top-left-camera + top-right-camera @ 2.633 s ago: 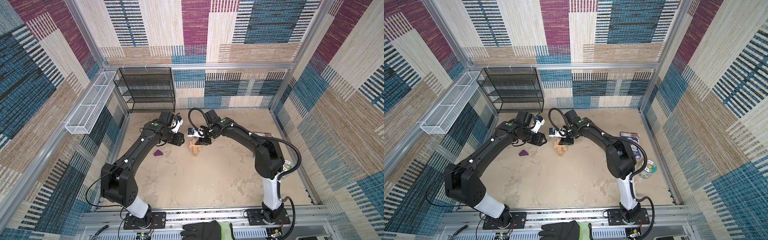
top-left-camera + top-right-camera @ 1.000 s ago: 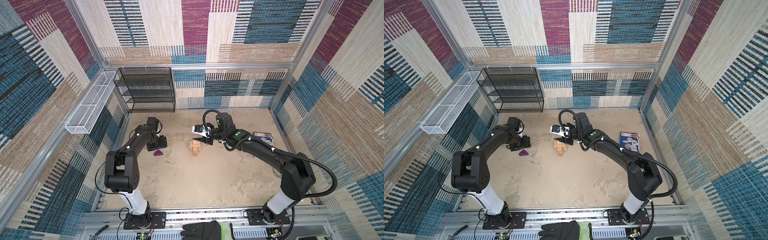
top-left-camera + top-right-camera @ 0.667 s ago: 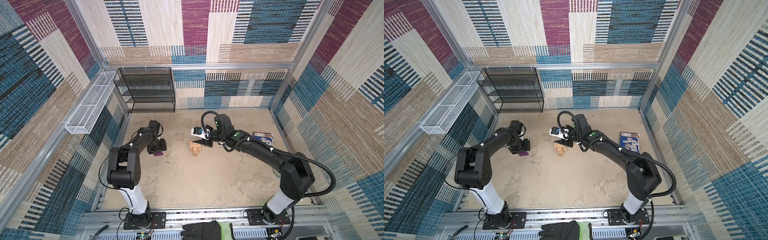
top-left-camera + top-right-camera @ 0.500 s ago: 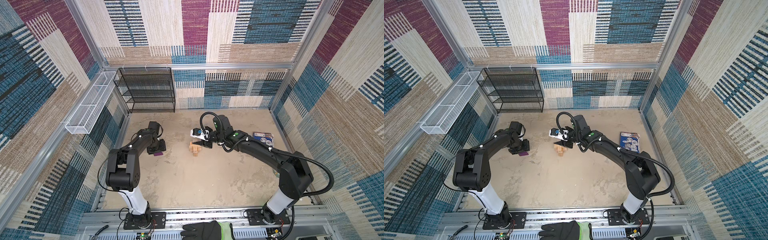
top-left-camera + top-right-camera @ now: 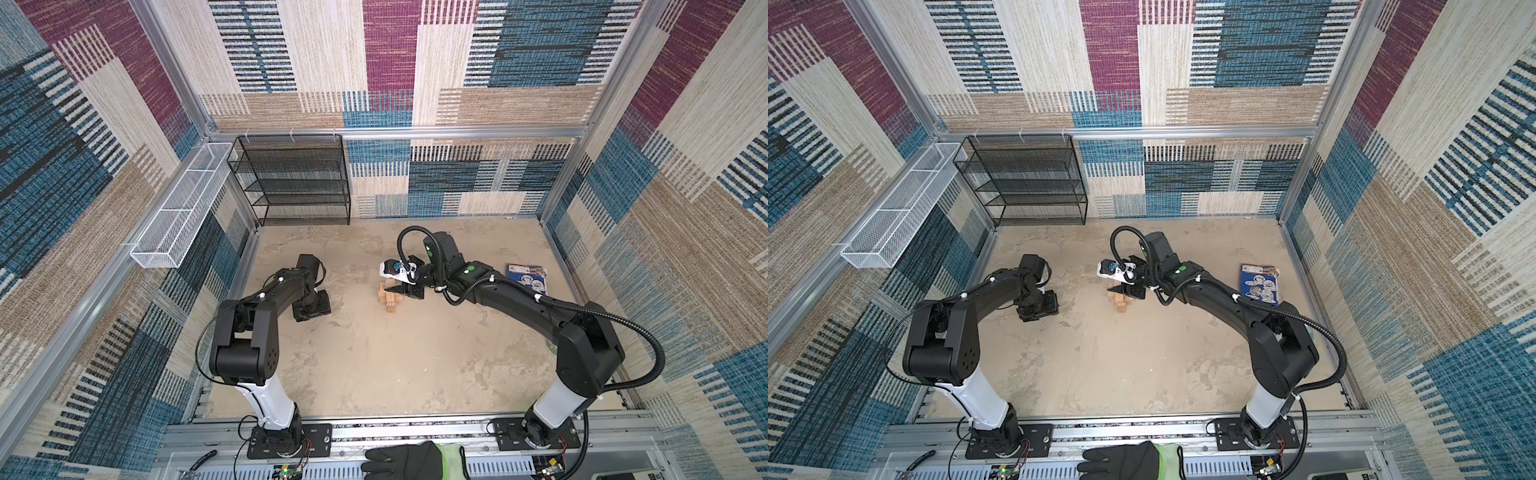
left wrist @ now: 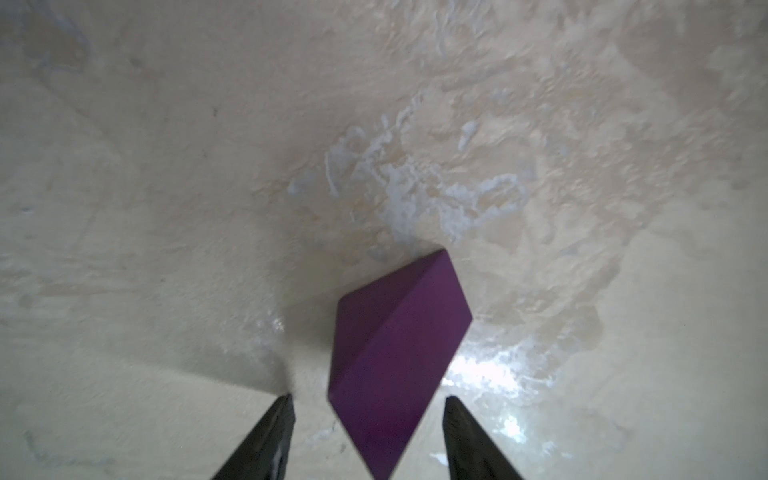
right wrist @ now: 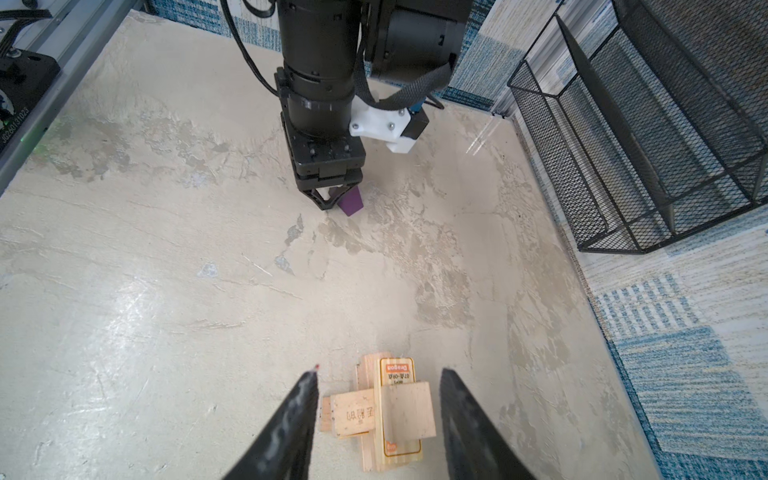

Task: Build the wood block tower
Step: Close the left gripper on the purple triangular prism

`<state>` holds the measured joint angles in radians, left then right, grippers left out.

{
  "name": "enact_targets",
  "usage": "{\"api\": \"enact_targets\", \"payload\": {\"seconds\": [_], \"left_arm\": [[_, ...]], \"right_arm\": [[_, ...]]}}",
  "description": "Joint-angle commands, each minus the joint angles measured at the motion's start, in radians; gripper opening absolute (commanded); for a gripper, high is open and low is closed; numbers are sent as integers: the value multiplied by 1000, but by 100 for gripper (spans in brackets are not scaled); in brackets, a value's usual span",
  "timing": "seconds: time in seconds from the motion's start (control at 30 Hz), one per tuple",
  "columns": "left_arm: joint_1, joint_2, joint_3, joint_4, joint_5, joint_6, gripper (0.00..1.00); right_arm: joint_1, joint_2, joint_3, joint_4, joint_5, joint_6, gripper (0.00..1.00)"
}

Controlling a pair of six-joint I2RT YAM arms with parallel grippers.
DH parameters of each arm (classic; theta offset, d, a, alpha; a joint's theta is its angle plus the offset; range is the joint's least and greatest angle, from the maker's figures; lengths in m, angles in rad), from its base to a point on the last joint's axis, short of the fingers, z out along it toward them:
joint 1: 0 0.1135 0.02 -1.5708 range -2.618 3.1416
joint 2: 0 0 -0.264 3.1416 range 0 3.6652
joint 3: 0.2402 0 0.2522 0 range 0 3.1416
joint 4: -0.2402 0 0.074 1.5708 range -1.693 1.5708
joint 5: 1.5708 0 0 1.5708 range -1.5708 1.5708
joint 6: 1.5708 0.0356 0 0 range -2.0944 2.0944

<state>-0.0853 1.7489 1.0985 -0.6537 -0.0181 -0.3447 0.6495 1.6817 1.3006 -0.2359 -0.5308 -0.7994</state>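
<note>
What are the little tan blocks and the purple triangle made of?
The tan blocks look like bare, unpainted wood: pale grain lines show, and one carries an orange printed label. The purple wedge is smooth, matte and evenly coloured; probably painted wood, though it could be plastic.

Bright, even light is filling both top views, whose walls are bowing at the edges; glare is pooling on the tabletop [image 6: 490,370] beside the purple wedge [image 6: 399,332], and the left gripper [image 6: 368,398] is blurring close to the lens
</note>
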Motion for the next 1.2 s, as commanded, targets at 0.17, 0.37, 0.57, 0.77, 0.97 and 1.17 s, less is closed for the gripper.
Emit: {"api": "enact_targets", "payload": {"seconds": [0.17,0.37,0.57,0.77,0.97,1.17], "left_arm": [[1,2,69,-14,5,10,62],[1,51,121,-20,8,27,62],[1,86,125,-17,45,27,60],[-1,93,125,-15,50,30,56],[-2,84,119,-15,61,30,48],[-11,71,117,-15,66,33,43]], "right_arm": [[5,5,14,-8,-6,-13,50],[10,13,29,-30,-7,-19,50],[13,16,28,-40,-6,-25,50],[17,27,36,-43,-10,-24,50],[21,29,36,-50,-6,-27,50],[22,29,29,-51,-2,-26,49]]}}
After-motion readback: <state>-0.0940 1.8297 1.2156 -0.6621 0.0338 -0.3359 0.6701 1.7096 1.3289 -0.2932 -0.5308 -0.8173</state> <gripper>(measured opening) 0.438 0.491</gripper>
